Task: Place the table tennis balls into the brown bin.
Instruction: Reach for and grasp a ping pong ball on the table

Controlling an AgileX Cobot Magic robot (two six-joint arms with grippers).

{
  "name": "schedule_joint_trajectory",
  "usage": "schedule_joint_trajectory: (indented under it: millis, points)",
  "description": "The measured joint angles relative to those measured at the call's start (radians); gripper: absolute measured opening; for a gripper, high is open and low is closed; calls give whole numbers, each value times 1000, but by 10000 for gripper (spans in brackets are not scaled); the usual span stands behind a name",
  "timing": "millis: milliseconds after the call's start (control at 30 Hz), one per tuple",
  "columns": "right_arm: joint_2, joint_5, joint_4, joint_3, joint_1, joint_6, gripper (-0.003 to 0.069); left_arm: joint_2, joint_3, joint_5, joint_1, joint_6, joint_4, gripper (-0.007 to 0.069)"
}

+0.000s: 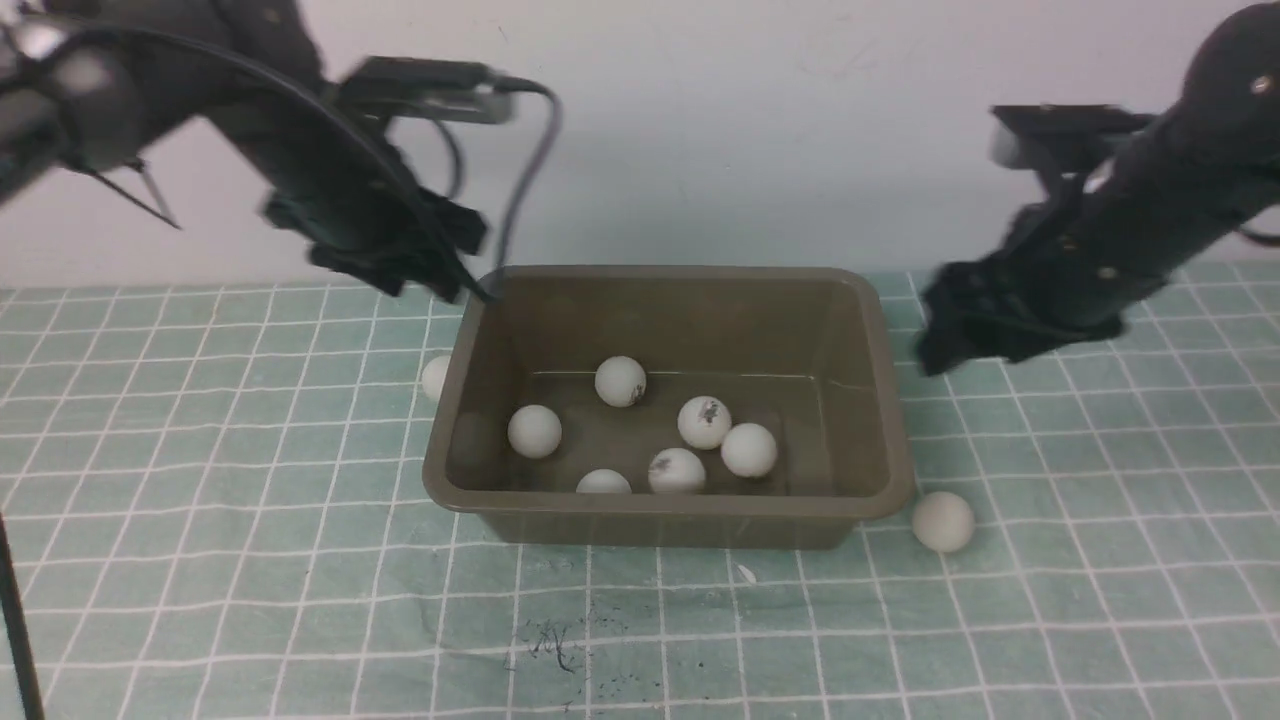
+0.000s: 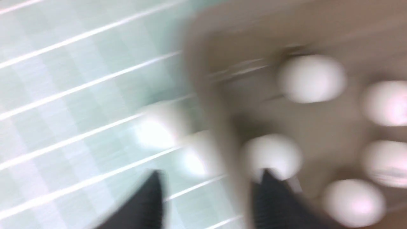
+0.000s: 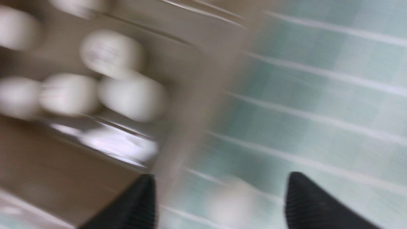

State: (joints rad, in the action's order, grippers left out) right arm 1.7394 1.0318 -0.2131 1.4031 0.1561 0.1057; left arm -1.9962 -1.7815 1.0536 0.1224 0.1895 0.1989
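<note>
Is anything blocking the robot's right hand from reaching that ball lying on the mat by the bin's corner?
Nothing visible does. The right hand hangs open over the mat, and the ball lies uncovered by the near right corner of the brown bin. Only the bin's own wall stands between ball and inside.

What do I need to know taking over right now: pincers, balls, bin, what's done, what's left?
Left pincer: open, empty, above the brown bin's far left corner.
Right pincer: open, empty, above the mat right of the bin.
Done: six table tennis balls lie in the bin.
Left: one ball on the mat off the near right corner, and two more beside the left outer wall. More may hide there.
</note>
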Motion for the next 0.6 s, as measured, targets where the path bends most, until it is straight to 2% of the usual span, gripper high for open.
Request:
schedule_joint_trajectory:
  millis: [67,100,133,167,200,233,267,367,433,533,567,600]
  points:
    - [-6,28,76,-15,-39,-53,328,-4,16,53,-48,-1,-18,58]
    - [-8,30,88,-34,-58,-70,251,-6,35,61,-57,4,-17,35]
    - [-8,28,88,-34,-61,-72,240,-6,40,61,-60,7,-15,31]
    - [-8,12,83,-80,-75,-78,166,-10,87,58,-64,32,12,6]
    - [-8,12,83,-80,-75,-78,156,-10,93,57,-64,36,12,6]
    - [-8,-17,61,-129,-78,-80,83,-15,137,37,-60,67,57,-2]
    - [-7,-54,29,-165,-76,-70,40,-19,169,15,-51,94,99,-5]
    - [-5,-118,-44,-222,-66,-7,2,-20,213,-21,-30,144,179,-5]
    - [0,-136,-96,-235,-63,47,8,-20,229,-51,-6,178,212,-5]
    - [16,-157,-151,-238,-60,105,47,-20,228,-76,17,190,229,-5]
    - [30,-163,-167,-240,-59,126,104,-20,221,-78,21,185,229,-5]
    - [31,-163,-168,-241,-59,128,111,-20,218,-78,21,180,227,-5]
